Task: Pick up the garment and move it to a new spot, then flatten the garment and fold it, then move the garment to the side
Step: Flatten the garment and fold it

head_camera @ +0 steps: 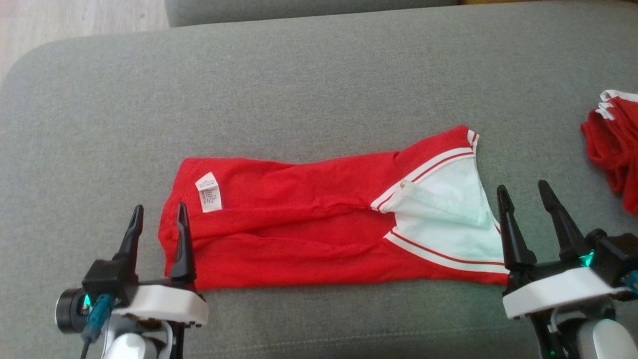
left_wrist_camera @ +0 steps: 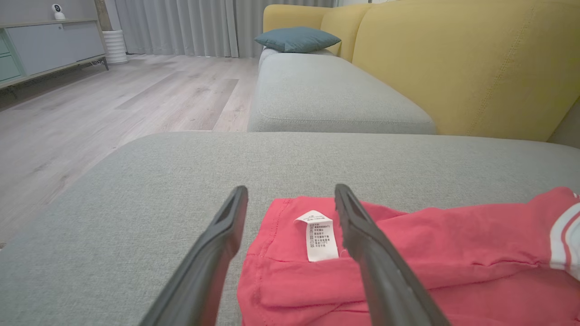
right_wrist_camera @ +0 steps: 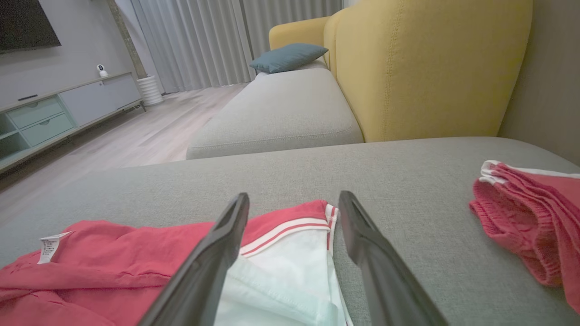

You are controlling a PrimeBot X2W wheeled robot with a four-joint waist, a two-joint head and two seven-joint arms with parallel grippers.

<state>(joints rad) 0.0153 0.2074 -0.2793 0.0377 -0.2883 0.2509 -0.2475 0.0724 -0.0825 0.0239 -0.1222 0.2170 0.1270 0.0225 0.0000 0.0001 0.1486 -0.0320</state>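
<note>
The red garment point(head_camera: 299, 234) is lying on the grey cushion point(head_camera: 299, 75) (label up); the left gripper point(head_camera: 160, 206) and right gripper point(head_camera: 522, 185) are hovering spread at its ends.

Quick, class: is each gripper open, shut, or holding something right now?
Left gripper: open, empty, at the red garment's label end.
Right gripper: open, empty, at the garment's white end.

Grey seat cushion point(head_camera: 319, 75), far half and left end bare, red garment point(head_camera: 299, 224) spanning the near middle, crumpled red cloth point(head_camera: 615, 144) at right edge, bare strip between the two.
</note>
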